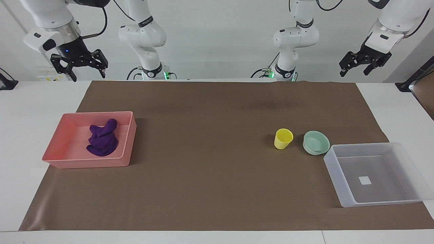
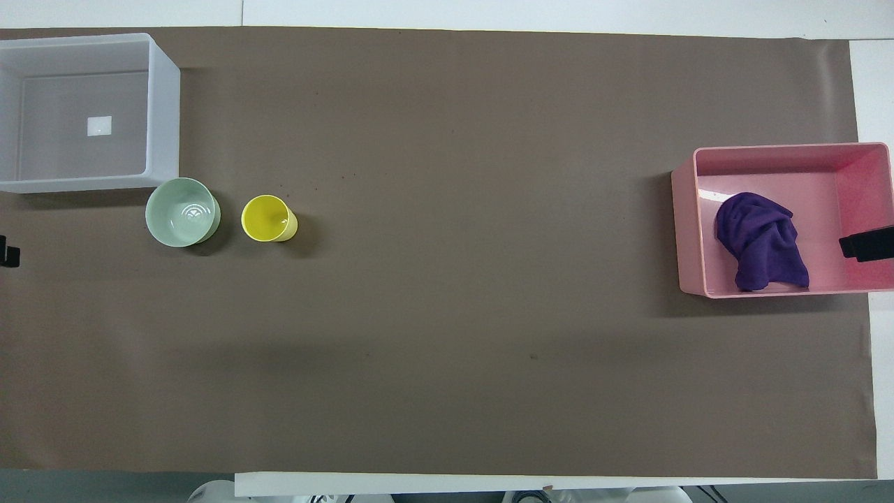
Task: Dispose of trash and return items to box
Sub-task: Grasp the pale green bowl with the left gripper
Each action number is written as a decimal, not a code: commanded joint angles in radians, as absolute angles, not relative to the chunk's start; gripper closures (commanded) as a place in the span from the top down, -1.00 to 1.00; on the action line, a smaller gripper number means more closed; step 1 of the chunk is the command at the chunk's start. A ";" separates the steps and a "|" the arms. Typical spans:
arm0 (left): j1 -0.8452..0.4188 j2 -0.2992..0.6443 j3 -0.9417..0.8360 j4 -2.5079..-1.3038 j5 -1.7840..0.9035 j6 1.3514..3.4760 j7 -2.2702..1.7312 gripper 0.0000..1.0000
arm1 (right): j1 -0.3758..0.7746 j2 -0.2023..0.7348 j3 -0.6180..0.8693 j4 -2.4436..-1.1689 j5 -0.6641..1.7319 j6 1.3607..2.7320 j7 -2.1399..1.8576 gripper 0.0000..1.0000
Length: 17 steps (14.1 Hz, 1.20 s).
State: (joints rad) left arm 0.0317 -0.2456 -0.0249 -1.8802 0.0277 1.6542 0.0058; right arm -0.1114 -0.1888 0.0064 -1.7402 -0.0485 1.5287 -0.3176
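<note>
facing view | left hand raised, released | right hand raised, released

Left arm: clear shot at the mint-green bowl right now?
Probably yes. The left gripper hangs open and empty, raised at its own end of the table. The mint-green bowl sits uncovered on the mat between the yellow cup and the translucent bin, open from above.

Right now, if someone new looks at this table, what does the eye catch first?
First the purple rag, heaped in the pink tray at the right arm's end. Then the yellow cup and mint-green bowl, side by side near the translucent box, which holds only a white sticker.
</note>
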 commanded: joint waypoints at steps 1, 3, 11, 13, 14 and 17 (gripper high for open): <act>0.041 -0.192 -0.031 -2.058 0.043 1.949 -0.104 0.99 | -0.115 -0.176 0.012 -1.718 -0.043 1.523 -0.304 1.00; 0.032 -0.103 -0.032 -2.092 0.040 2.070 -0.162 0.99 | -0.086 -0.181 0.011 -1.718 -0.043 1.522 -0.304 1.00; 0.008 0.026 -0.032 -2.285 0.040 2.426 -0.288 0.99 | -0.094 -0.172 0.009 -1.718 0.055 1.623 -0.199 1.00; 0.008 0.072 -0.032 -2.292 0.040 2.468 -0.299 0.90 | -0.089 -0.143 0.008 -1.680 0.043 1.603 -0.199 1.00; 0.008 0.090 -0.032 -2.293 0.040 2.476 -0.307 0.62 | -0.087 -0.108 0.008 -1.634 0.029 1.556 -0.199 1.00; -0.011 0.110 -0.032 -2.296 0.040 2.503 -0.296 -1.00 | -0.098 -0.003 0.009 -1.491 -0.002 1.430 -0.198 1.00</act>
